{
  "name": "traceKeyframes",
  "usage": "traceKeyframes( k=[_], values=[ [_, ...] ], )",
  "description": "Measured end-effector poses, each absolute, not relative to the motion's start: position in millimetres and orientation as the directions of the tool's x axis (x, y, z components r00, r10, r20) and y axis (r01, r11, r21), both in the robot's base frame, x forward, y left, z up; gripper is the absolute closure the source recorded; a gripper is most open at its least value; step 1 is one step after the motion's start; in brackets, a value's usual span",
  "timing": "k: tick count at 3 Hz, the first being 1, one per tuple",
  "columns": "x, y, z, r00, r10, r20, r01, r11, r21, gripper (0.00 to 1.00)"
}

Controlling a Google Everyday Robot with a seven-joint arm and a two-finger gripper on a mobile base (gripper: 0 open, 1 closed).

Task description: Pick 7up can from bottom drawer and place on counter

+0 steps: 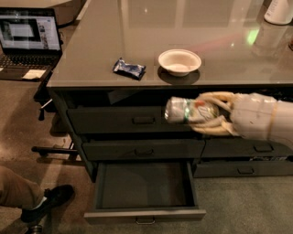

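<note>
Nearest the camera, the bottom drawer (144, 185) stands pulled out over the carpeted floor, its dark tray bare. To its left a person's black shoe (48, 201) and tan trouser leg (13, 192) rest on the floor. Above the drawer, in front of the cabinet's top drawer front and just below the front edge of the surface (91, 45), the pale gripper (199, 113) reaches in from the right. Its jaws pinch the 7up can (185, 110), which lies sideways with its silver end pointing left. On the glossy surface, near the front edge, a dark blue snack wrapper (129, 68) lies just left of a white bowl (179, 61). A white container (279, 11) stands at the far right corner. Beyond the left edge, an open laptop (29, 41) glows.
</note>
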State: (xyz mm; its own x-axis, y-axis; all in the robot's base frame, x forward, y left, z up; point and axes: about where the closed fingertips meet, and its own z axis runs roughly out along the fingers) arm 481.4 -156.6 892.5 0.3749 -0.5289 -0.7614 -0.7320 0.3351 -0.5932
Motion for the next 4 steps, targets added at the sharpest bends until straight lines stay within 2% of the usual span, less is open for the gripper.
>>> traceKeyframes(
  k=[1,2,3,4],
  values=[
    [497,-100,918,0.32,-0.568,-0.758,-0.71,0.386,-0.589,1.0],
    [523,-78,932,0.258,-0.62,-0.741,-0.662,0.445,-0.603,1.0],
    [578,-110,938,0.175,-0.696,-0.696,-0.558,0.513,-0.653,1.0],
    [638,-115,947,0.189,-0.713,-0.676,-0.513,0.515,-0.687,1.0]
  ],
)
